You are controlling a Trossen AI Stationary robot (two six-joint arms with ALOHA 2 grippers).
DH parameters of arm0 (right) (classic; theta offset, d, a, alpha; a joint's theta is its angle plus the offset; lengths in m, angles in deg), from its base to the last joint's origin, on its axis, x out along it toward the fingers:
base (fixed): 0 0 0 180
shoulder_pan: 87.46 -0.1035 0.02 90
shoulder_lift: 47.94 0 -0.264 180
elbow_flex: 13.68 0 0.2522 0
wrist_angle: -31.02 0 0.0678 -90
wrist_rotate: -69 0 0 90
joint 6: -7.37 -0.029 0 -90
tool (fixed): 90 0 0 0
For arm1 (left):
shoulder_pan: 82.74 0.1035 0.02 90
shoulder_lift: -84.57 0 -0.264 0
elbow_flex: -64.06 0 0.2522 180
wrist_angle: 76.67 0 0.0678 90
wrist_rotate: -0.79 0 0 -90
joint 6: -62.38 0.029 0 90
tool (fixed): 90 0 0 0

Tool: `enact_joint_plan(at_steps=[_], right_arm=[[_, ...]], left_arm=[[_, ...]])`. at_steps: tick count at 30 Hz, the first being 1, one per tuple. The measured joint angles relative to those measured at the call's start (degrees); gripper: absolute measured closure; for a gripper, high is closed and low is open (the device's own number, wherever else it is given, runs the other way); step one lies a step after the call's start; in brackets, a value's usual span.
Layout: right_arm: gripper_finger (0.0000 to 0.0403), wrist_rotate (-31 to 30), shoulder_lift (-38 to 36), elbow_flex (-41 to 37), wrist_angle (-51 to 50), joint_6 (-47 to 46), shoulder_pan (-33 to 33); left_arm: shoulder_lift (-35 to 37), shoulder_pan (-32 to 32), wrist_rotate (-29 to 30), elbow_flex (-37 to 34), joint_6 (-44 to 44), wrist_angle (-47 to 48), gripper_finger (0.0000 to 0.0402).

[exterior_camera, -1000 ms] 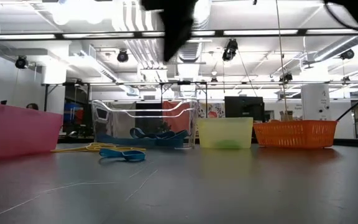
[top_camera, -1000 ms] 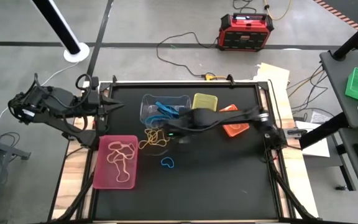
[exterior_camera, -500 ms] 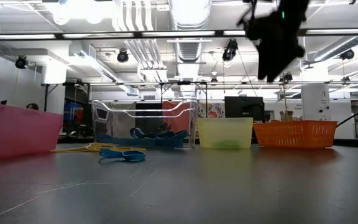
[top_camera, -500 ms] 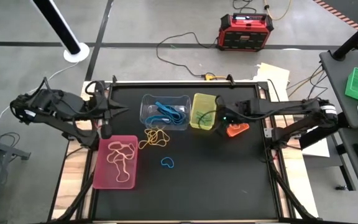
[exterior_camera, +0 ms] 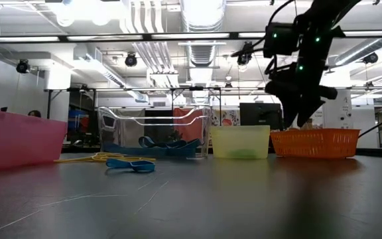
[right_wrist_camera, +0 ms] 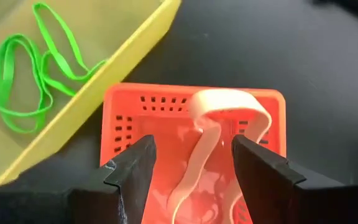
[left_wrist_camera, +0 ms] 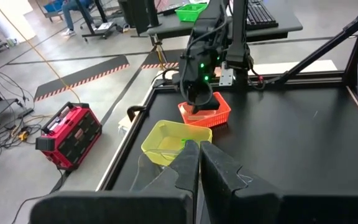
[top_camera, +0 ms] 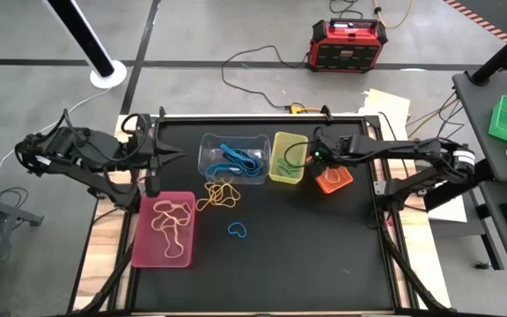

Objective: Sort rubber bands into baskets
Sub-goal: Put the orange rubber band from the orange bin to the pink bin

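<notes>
1. The right gripper (top_camera: 317, 159) hangs directly above the orange bin (right_wrist_camera: 194, 146), fingers spread apart. A tan rubber band (right_wrist_camera: 219, 134) lies below them in the bin.
2. Just beside the right gripper, toward the table's middle, stands the yellow-green bin (top_camera: 289, 157), touching the orange bin at one corner; it holds green bands (right_wrist_camera: 27, 74).
3. Beyond that, the clear tub (top_camera: 234, 158) holds blue bands.
4. Loose work left: a yellow tangle (top_camera: 220, 195) and 1 blue band (top_camera: 237, 231), both nearer the left gripper (top_camera: 161, 157).
5. The left gripper, fingers pressed together and empty, waits near the pink tray (top_camera: 164, 229).
</notes>
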Motion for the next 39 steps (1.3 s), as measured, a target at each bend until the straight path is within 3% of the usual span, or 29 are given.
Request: enact_joint_plan(at_steps=[13,17,23,25,33,39], right_arm=[[0.0217,-1.97,8.43,0.02,5.07,2.62,1.11],[0.0262,-1.98,8.68,0.02,5.75,3.1,1.06],[0.0363,-2.02,8.13,0.04,6.19,4.23,1.03],[0.0385,-1.97,7.42,0.04,5.19,4.34,0.67],[0.0394,-1.48,-4.45,2.58,1.84,2.56,-5.13],[0.0394,5.12,-8.73,9.12,19.45,6.91,-16.33]], left_arm=[[0.04,-0.01,-0.02,0.0,0.46,-0.18,0.0402],[0.02,0.0,-0.02,0.0,0.83,-0.18,0.0402],[0.02,-0.02,-0.02,0.0,1.53,-0.19,0.0402],[0.0,-0.01,-0.02,0.0,1.53,-0.2,0.0402],[0.02,-0.01,-0.01,-0.01,1.59,-0.42,0.0402],[0.38,-0.02,-0.02,0.0,2.12,-1.22,0.0402]])
